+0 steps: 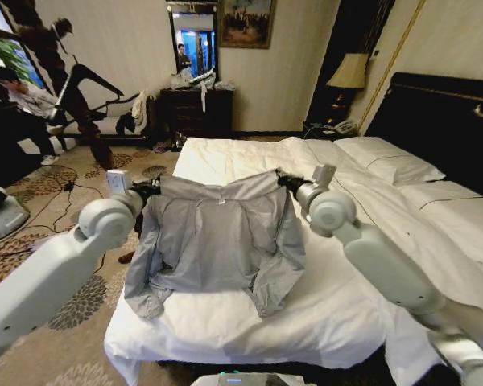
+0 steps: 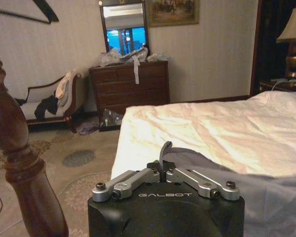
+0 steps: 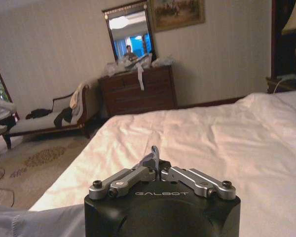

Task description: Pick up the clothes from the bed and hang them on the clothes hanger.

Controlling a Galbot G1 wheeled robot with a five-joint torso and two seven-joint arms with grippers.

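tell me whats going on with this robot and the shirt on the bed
The robot holds a thin light grey shirt by both shoulders over the white-duvet double bed. Its left gripper is shut on one shoulder, its right gripper on the other. The garment hangs spread between them, its lower half and sleeves resting on the duvet.

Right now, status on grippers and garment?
Left gripper and right gripper each shut on a shoulder of the grey shirt. Shirt held spread above the bed. Nothing obstructing.
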